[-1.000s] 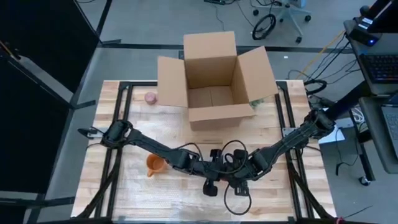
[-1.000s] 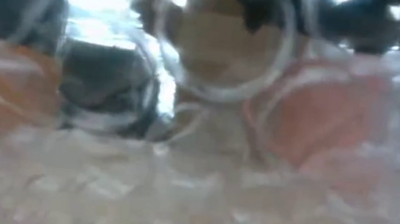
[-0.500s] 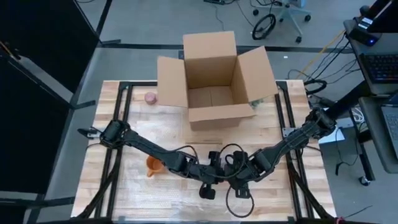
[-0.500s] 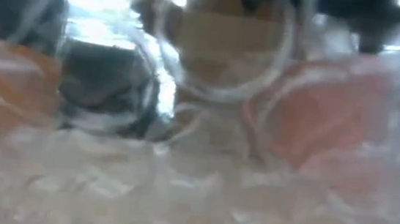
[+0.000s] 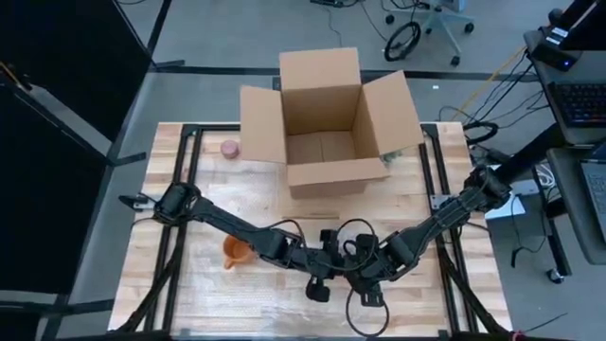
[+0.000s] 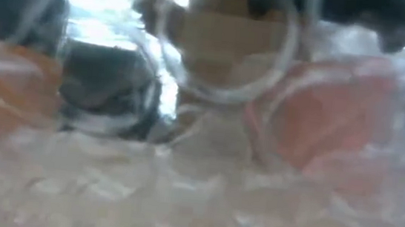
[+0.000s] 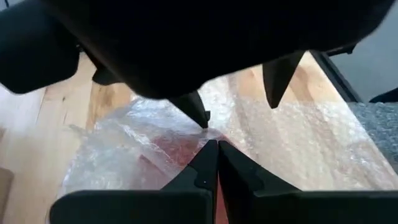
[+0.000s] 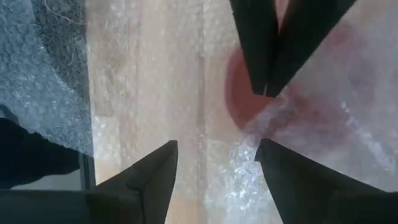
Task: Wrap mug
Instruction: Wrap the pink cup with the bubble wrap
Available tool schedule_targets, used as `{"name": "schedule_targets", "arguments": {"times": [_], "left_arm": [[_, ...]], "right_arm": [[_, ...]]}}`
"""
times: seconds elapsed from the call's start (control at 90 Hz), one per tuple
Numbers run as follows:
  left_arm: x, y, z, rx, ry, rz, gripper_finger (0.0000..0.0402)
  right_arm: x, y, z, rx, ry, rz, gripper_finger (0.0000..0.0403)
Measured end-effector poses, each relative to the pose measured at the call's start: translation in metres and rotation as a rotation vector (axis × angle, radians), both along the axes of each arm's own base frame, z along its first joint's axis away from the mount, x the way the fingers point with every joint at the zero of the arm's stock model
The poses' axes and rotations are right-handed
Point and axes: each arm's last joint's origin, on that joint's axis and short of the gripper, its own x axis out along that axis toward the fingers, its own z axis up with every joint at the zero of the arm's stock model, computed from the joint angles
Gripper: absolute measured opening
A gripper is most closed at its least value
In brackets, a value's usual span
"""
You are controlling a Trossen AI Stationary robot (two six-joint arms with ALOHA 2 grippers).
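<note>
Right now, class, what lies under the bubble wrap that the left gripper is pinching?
Under the bubble wrap a reddish shape shows through, blurred. The left gripper pinches the wrap above it; the wrap hides its outline.

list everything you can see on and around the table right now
open brown cardboard box: one, far middle of the table
small pink round object: one, left of the box
orange mug: one, near left, on the bubble wrap
clear bubble wrap sheet: one, near table edge
reddish object under bubble wrap: one, between the grippers
wooden table: one, light
office chair: one, floor beyond
left gripper: shut on wrap
right gripper: open, facing it
</note>
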Motion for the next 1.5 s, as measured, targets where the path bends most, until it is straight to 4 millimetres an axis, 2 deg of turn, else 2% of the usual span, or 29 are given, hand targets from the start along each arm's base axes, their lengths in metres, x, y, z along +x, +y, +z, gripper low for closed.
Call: {"name": "schedule_targets", "arguments": {"times": [0.189, 0.256, 0.3, 0.433, 0.656, 0.767, 0.867, 0.978, 1.122, 1.389, 1.5], "left_arm": [[0.000, 0.000, 0.002, 0.010, -0.009, 0.015, 0.0000], [-0.003, -0.001, -0.005, 0.032, 0.032, 0.002, 0.0000], [-0.002, -0.004, -0.009, 0.036, 0.019, 0.000, 0.0000], [-0.010, -0.010, 0.010, 0.036, -0.004, -0.017, 0.0000], [-0.019, -0.017, 0.029, 0.050, -0.038, -0.030, 0.0000], [-0.027, -0.018, 0.045, 0.043, -0.055, -0.035, 0.0000], [-0.035, -0.018, 0.062, 0.037, -0.077, -0.038, 0.0000], [-0.045, -0.017, 0.072, 0.034, -0.056, -0.025, 0.0000], [-0.058, -0.017, 0.082, 0.045, -0.024, 0.002, 0.0000], [-0.066, -0.021, 0.078, 0.042, 0.035, 0.022, 0.0000], [-0.066, -0.022, 0.077, 0.044, 0.041, 0.020, 0.0000]], "right_arm": [[-0.008, 0.005, 0.016, 0.031, -0.002, -0.014, 0.0212], [-0.009, 0.009, 0.030, 0.040, -0.081, -0.025, 0.0212], [-0.013, 0.010, 0.031, 0.030, -0.068, -0.022, 0.0212], [-0.019, 0.014, 0.020, -0.014, -0.001, -0.031, 0.0212], [-0.028, 0.009, 0.031, -0.030, -0.028, -0.082, 0.0212], [-0.035, 0.001, 0.044, -0.062, -0.089, -0.128, 0.0212], [-0.040, -0.009, 0.048, -0.181, -0.133, -0.189, 0.0212], [-0.039, -0.027, 0.052, -0.329, -0.186, -0.277, 0.0212], [-0.026, -0.052, 0.026, -0.365, -0.130, -0.360, 0.0212], [-0.014, -0.086, -0.040, -0.264, -0.046, -0.325, 0.0212], [-0.010, -0.092, -0.052, -0.195, -0.053, -0.285, 0.0212]]}}
